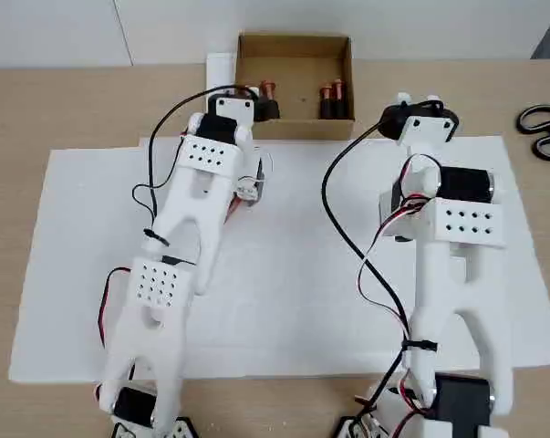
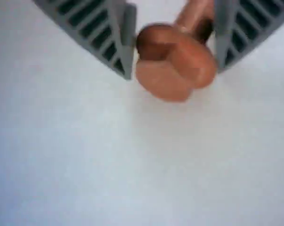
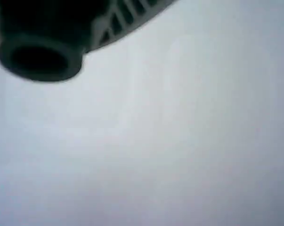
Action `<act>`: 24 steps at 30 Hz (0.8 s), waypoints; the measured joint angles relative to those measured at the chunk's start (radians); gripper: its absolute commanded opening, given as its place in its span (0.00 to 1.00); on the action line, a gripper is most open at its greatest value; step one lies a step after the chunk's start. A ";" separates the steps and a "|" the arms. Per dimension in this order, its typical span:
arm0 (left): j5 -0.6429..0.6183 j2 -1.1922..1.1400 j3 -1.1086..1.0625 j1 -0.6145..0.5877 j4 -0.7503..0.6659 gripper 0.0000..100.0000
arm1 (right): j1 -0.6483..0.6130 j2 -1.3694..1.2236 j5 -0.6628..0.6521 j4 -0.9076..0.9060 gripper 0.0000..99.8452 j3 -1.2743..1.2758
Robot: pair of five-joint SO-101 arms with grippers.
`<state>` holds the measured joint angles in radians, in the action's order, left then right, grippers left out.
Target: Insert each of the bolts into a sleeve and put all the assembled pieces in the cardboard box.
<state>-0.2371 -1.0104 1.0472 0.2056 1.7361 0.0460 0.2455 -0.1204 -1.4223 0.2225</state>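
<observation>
Left wrist view | left fingers [image 2: 109,37] pinch bolt [image 2: 174,66] | right fingers [image 3: 127,19] hold sleeve [image 3: 38,59]

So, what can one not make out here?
Left wrist view: the top edge cuts off the shaft of the bolt in the left end effector.
Right wrist view: the sleeve is cut by the top edge; its length is unknown.
High view: the cardboard box wall and an arm hide some pieces inside.
High view: the right edge cuts the scissors.
</observation>
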 measured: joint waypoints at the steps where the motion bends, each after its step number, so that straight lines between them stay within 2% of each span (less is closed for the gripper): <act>1: 0.000 0.006 0.000 0.000 0.000 0.12 | 0.000 0.000 0.000 0.000 0.00 0.000; 5: 0.034 0.018 0.000 0.000 0.000 0.12 | -0.002 0.000 0.000 0.000 0.00 0.000; 12: 0.310 0.018 0.000 -0.006 0.000 0.12 | -0.002 0.000 0.000 0.000 0.00 0.006; 15: 0.370 0.018 0.000 -0.020 0.000 0.12 | -0.002 0.000 0.000 0.000 0.00 0.006; 24: 0.434 0.034 -0.097 -0.028 -0.008 0.12 | -0.002 0.000 0.000 0.000 0.00 0.006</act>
<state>0.1972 -0.9766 0.9505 0.1780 1.7285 0.0445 0.2455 -0.1204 -1.4223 0.2286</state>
